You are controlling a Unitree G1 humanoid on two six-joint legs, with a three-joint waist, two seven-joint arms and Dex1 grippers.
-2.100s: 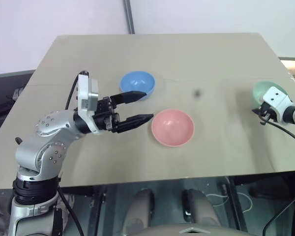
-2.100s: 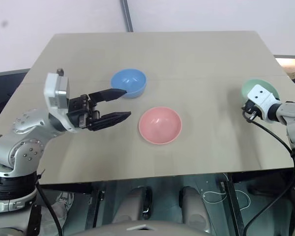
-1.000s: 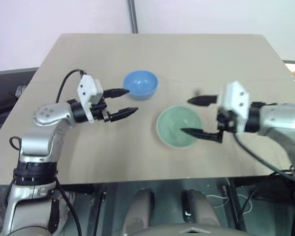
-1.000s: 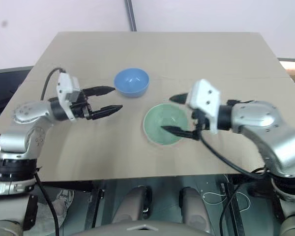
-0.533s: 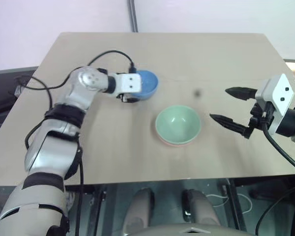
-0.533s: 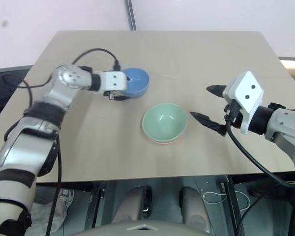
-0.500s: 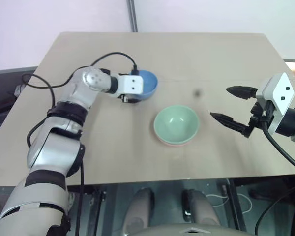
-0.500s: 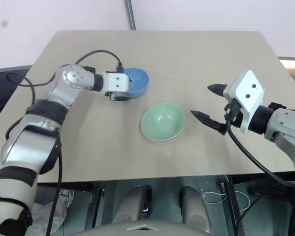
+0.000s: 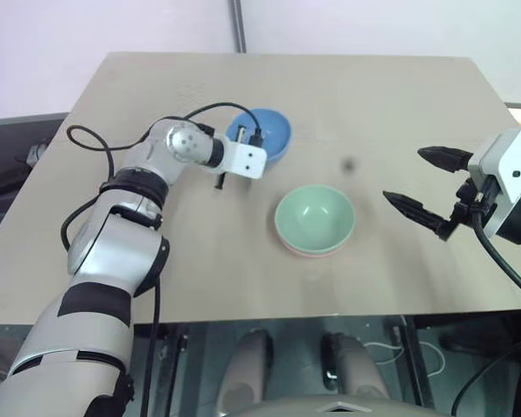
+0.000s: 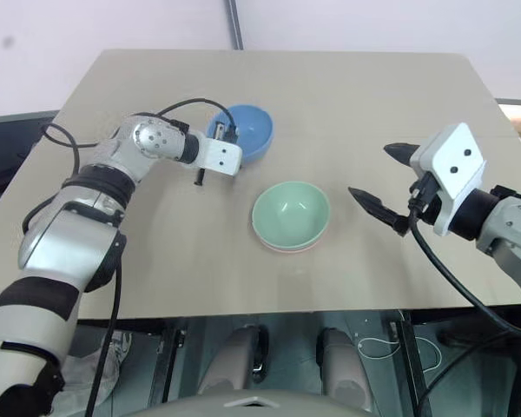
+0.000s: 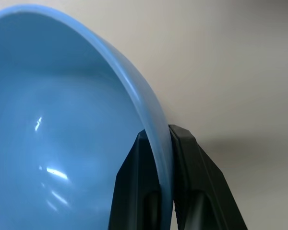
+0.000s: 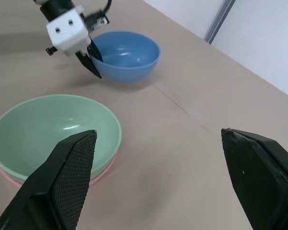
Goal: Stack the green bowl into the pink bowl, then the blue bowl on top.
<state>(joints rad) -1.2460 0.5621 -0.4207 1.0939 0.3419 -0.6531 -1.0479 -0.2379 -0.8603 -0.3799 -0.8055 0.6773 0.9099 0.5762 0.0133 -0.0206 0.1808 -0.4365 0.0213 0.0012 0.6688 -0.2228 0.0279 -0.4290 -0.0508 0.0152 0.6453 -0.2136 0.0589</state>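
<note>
Nearest the front edge of the table (image 9: 200, 278), the green bowl (image 9: 314, 217) is sitting nested inside the pink bowl (image 9: 307, 252); only a thin pink rim is showing beneath the green one, along its near side. The stacked pair is resting upright around the middle of the tabletop.

To the right of the stack, the right gripper (image 9: 428, 190) is hovering above the table with its two black fingers spread wide, holding nothing. Its tips are pointing toward the centre of the table, and it is standing apart from the green bowl.

Farther back and to the left, the blue bowl (image 9: 266, 135) is being lifted just off the table, separate from the stack. The left gripper (image 11: 158, 143) is pinching the rim of this bowl on its near-left side: in the left wrist view one finger is lying inside the wall and the other outside, pressed against it. The left arm is reaching in from the left, with a black cable looping over the wrist.
</note>
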